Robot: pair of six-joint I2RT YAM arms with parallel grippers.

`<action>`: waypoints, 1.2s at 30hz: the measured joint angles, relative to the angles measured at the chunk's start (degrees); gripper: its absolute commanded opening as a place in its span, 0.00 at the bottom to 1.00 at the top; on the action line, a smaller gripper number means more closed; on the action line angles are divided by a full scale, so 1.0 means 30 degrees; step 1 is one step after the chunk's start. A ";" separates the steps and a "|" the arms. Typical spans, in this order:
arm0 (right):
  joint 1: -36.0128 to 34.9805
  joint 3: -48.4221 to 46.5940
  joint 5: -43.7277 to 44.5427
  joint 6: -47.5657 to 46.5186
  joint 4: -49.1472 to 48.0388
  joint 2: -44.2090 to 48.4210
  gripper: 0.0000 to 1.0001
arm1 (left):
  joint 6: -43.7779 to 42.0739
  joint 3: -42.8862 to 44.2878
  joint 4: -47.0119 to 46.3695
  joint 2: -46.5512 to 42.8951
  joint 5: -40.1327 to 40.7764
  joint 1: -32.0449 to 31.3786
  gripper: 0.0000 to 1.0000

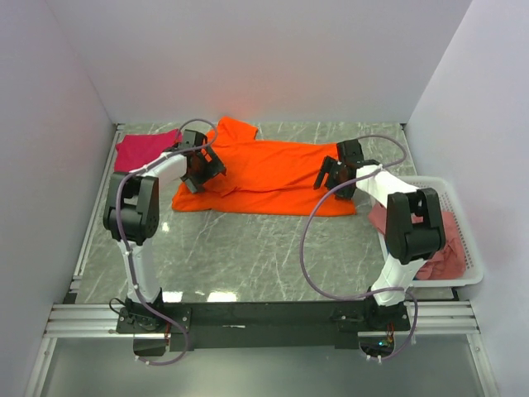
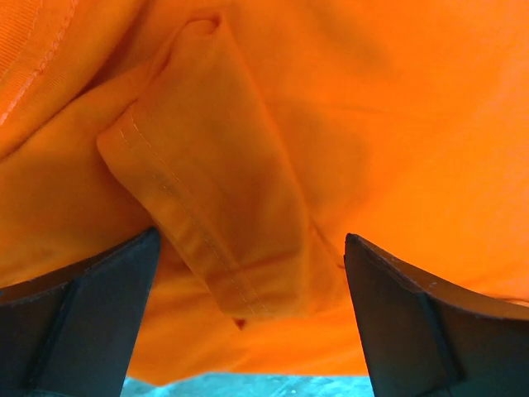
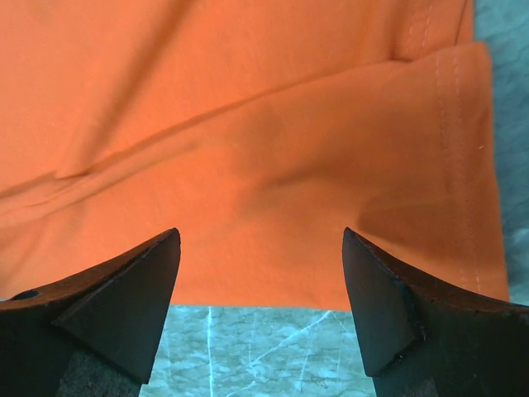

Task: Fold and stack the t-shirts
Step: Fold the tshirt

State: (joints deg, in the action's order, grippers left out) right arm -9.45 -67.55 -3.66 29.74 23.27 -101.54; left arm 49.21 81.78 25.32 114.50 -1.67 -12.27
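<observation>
both wide-spread, left tool (image 1: 203,172) and right tool (image 1: 335,182) over orange t-shirt (image 1: 273,169), rose-pink t-shirt (image 1: 448,250) half hidden behind right arm (image 1: 411,225)

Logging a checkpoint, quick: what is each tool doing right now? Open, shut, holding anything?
Left tool: open, holding nothing, poised over the orange shirt.
Right tool: open, holding nothing, poised over the same shirt's edge.

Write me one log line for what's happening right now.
orange t-shirt: flat on table | left gripper: open, at sleeve end | right gripper: open, at hem end | magenta t-shirt: far-left corner | basket: pink cloth inside
</observation>
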 measured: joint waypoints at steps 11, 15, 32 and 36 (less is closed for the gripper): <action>0.0000 0.0561 -0.0168 0.0146 -0.0335 -0.0495 0.85 | 0.0211 0.0663 -0.0590 0.0758 -0.0568 -0.0066 0.99; 0.0000 0.0590 -0.0175 0.0138 -0.0401 -0.0765 0.85 | 0.0459 0.1851 -0.1435 0.1705 -0.1035 -0.0066 1.00; 0.0000 0.0597 0.0066 -0.0204 -0.0444 -0.0809 0.85 | 0.0058 1.0295 -0.3687 0.6295 -0.0743 -0.0138 0.99; 0.0000 0.0597 0.0058 -0.0240 -0.0437 -0.0634 0.85 | -0.0670 0.7125 -0.3096 0.3825 0.0270 -0.0342 0.99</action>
State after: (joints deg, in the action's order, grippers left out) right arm -9.45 -65.76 -3.49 29.02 21.96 -103.44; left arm 47.20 103.15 16.03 125.97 -0.86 -13.30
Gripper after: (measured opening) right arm 0.851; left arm 0.995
